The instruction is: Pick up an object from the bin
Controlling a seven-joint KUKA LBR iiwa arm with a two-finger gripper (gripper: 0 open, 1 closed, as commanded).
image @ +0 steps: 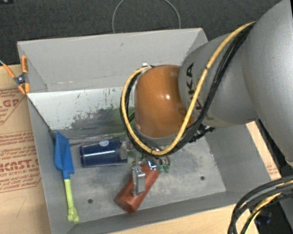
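- Three things lie in the grey bin (93, 199), is that right?
- Yes, three, all on the floor and none heaped. A reddish-brown block (127, 199) lies tilted near the front wall, about the middle. A dark blue can (100, 153) lies on its side behind it, towards the left. A blue scraper (63, 160) with a yellow-green handle runs along the left wall.
- And where is the gripper (140, 179)?
- Low in the bin, right over the upper right end of the reddish-brown block. It hangs under the arm's orange cover (158, 106), which has yellow and black cables looped round it.
- Does it hold the block?
- I cannot tell. Grey metal overlaps that end of the block, but whether the pincer stands wide or is closed on it does not show from above.
- Is the can touching the block?
- No, they lie apart. The can's right end lies just beside the wrist, and the scraper lies just left of the can.
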